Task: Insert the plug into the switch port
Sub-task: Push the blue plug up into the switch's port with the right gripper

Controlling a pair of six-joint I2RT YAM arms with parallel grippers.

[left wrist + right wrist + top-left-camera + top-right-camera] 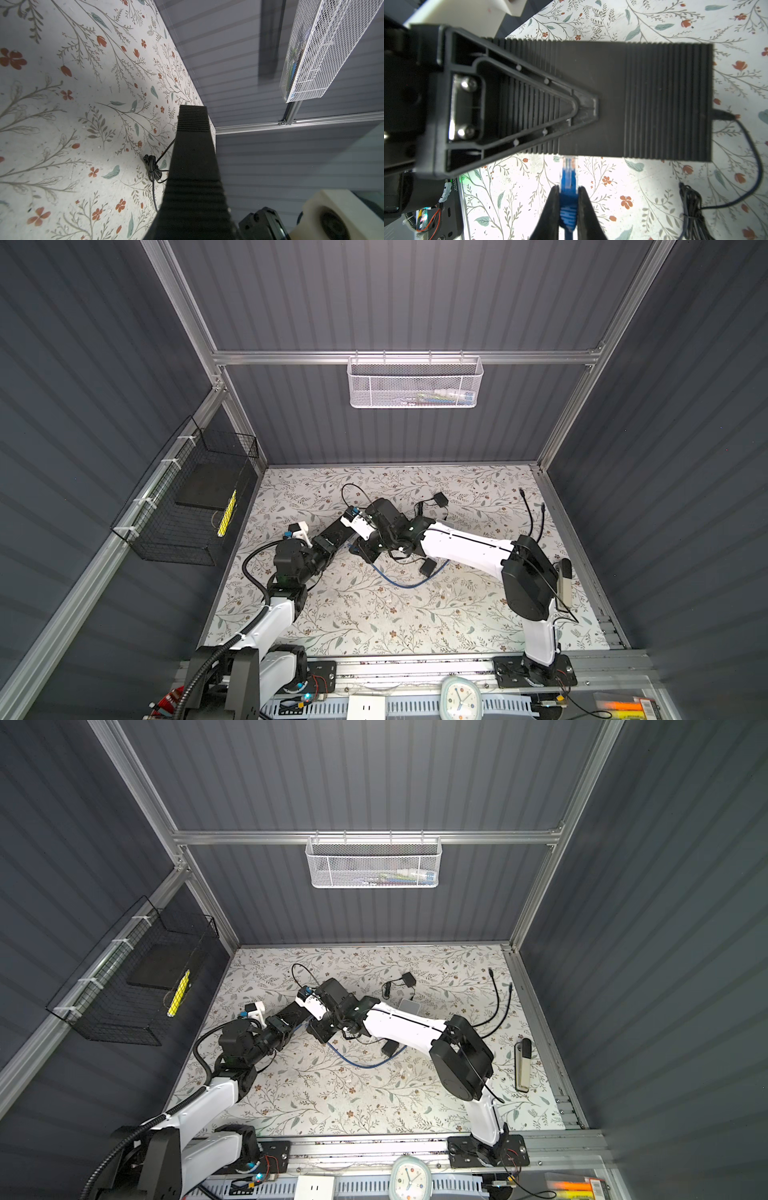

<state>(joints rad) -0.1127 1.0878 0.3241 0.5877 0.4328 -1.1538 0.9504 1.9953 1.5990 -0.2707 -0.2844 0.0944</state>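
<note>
Could miss the port and scrape the clear plug (569,166) along the side edge of the black switch (643,99), or twist the switch out of its grip, given a port hidden from every view and a plug tip right at that edge. Clamped narrow on the blue boot of the plug with the right end effector (568,192), arm stretched across the middle of the tabletop (654,182). Closed flat on the switch with the left end effector (586,110), reaching in from the left.
</note>
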